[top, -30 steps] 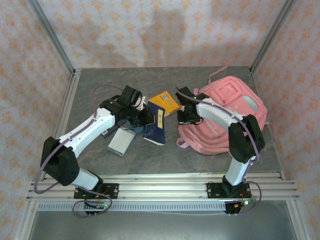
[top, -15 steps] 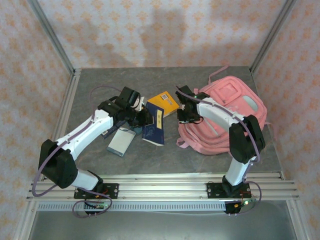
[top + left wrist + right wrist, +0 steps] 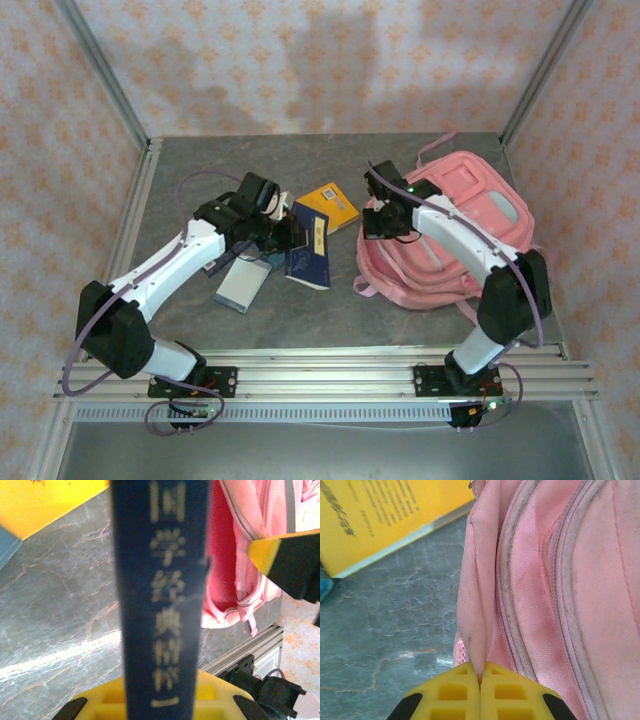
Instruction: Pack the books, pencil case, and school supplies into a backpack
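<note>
Viewed from the near edge of the desk (image 3: 330, 315). Nearest, left of centre, a slim pale blue-grey book (image 3: 243, 285) lies flat. Just beyond it, near the desk's centre, the left pincer (image 3: 288, 236) is clamped across the spine of the navy book (image 3: 160, 605). To the right, the right pincer (image 3: 481, 672) has its fingers together, nipping a thin fold of the pink backpack (image 3: 470, 215) at its left rim; the bag lies toward the far right corner. Farther back, between the two pincers, rests the orange-yellow book (image 3: 328, 205). Likely hazards: so thin a fold may slip free, letting the bag's mouth fall shut; the book, gripped at one edge, may swing or snag on the rim; the arms, working close together, could collide
</note>
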Available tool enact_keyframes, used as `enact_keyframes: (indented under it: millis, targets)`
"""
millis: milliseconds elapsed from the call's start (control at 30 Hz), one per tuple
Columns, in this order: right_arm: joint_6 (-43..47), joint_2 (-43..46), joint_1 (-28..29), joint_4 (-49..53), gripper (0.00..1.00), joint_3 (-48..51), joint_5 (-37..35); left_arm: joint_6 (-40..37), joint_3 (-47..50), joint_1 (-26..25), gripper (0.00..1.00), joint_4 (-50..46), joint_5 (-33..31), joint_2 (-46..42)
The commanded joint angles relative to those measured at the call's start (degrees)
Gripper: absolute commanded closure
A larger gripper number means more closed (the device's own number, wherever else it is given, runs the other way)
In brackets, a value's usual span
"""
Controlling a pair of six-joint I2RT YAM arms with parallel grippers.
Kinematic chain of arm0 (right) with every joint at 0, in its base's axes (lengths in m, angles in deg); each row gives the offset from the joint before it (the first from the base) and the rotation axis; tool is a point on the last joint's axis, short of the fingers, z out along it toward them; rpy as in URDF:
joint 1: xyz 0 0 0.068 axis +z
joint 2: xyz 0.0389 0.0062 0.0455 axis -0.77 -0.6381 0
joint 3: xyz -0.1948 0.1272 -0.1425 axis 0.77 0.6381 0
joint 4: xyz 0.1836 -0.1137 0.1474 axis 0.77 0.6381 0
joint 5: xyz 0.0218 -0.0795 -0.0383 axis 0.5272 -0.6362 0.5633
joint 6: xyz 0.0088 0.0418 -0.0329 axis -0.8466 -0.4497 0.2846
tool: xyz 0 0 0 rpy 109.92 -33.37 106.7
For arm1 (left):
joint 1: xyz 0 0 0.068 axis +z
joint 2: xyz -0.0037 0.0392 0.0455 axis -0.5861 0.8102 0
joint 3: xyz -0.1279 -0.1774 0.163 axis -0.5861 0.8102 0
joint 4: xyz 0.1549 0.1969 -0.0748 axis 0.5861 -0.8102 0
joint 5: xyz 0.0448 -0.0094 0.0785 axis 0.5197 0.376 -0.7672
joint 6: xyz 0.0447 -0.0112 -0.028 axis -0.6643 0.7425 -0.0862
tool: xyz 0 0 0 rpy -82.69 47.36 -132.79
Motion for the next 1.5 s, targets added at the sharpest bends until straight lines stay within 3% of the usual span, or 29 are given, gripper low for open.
enact_keyframes:
  millis: [0, 233, 333, 433, 633, 800, 967, 1300, 1367, 1433, 1467]
  targets:
    - [0.6, 4.2, -0.5, 2.5, 0.98, -2.5, 2.4, 1.0, -4.2, -1.5, 1.00, 4.9, 2.8, 2.1]
    - [-0.1, 7.1, -4.3, 5.2, 1.00, -4.9, 8.2, 2.6, -8.4, -4.9, 1.00, 8.3, 4.1, 7.9]
    - [-1.3, 9.0, -5.1, 6.3, 1.00, -7.4, 10.1, 6.6, -9.9, -6.2, 1.00, 13.5, 5.7, 13.0]
    - [-2.1, 10.4, -5.4, 8.1, 1.00, -10.3, 9.9, 10.7, -13.8, -8.2, 1.00, 19.0, 8.4, 18.8]
    - [-1.5, 11.2, -6.2, 14.0, 1.00, -17.8, 4.7, 11.1, -25.4, -12.6, 1.00, 21.2, 13.1, 29.5]
    - [-1.0, 11.5, -7.1, 16.5, 1.00, -22.3, 5.2, 15.9, -28.1, -13.3, 1.00, 30.0, 17.7, 34.9]
    - [-0.9, 10.3, -7.8, 18.2, 1.00, -26.3, 7.9, 17.0, -33.5, -15.4, 1.00, 30.5, 18.2, 40.8]
    - [-1.2, 8.2, -8.0, 20.7, 1.00, -30.7, 9.2, 32.7, -38.4, -17.4, 1.00, 53.3, 16.2, 49.6]
    - [-1.6, 7.8, -8.0, 20.7, 1.00, -31.3, 9.7, 33.3, -41.7, -17.7, 1.00, 52.5, 15.3, 52.2]
    - [-2.3, 7.6, -8.0, 20.4, 1.00, -31.6, 9.9, 29.8, -47.0, -18.4, 1.00, 44.4, 13.1, 55.0]
    - [-2.8, 7.6, -8.0, 19.9, 1.00, -31.5, 9.9, 27.9, -49.5, -18.8, 0.90, 39.4, 11.3, 56.5]
